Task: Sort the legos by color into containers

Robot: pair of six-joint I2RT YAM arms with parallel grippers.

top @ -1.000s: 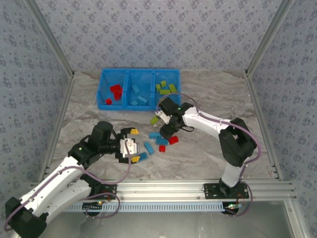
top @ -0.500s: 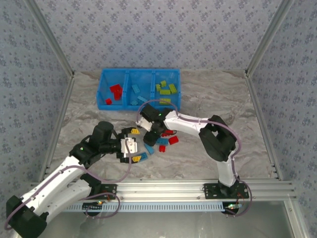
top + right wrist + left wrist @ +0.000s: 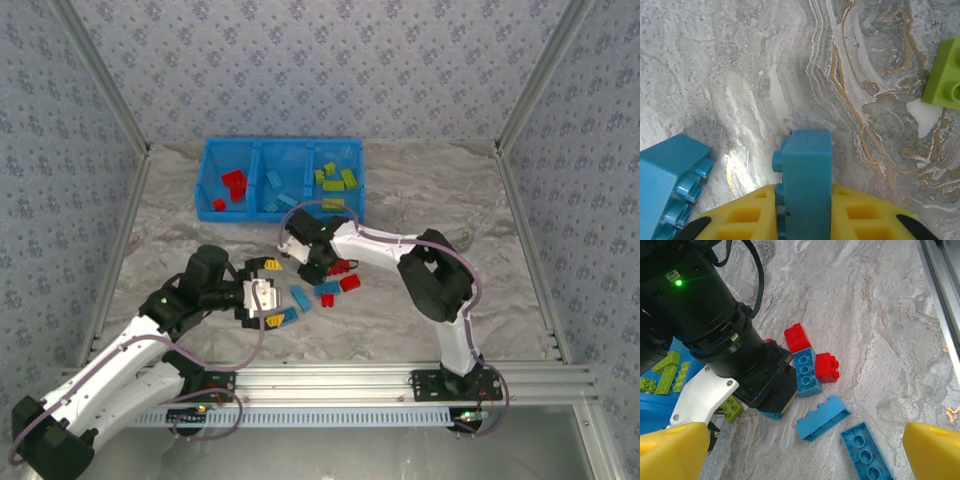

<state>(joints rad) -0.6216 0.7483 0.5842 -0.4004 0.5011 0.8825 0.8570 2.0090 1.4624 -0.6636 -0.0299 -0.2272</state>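
Note:
My right gripper (image 3: 315,268) (image 3: 806,202) is shut on a light-blue lego (image 3: 807,170), held low over the marble table at the left side of the loose pile. Its black body (image 3: 762,382) fills the left of the left wrist view. Loose legos lie beside it: a red one (image 3: 798,337), a blue one (image 3: 806,371), another red (image 3: 827,367), a blue one on its side (image 3: 822,418) and an upturned blue plate (image 3: 865,450). My left gripper (image 3: 268,293) (image 3: 800,455) stands open just left of the pile. The containers (image 3: 283,142) hold red, blue and green legos, left to right.
A green brick (image 3: 945,80) (image 3: 732,407) lies close behind the right gripper, towards the bin. Another blue brick (image 3: 670,175) sits at the gripper's left. The metal frame rail (image 3: 400,380) runs along the near edge; patterned walls close in the sides.
My right gripper swung left across the pile, from near the red brick to the pile's left side, and shut on a light-blue lego. The left arm has stayed put.

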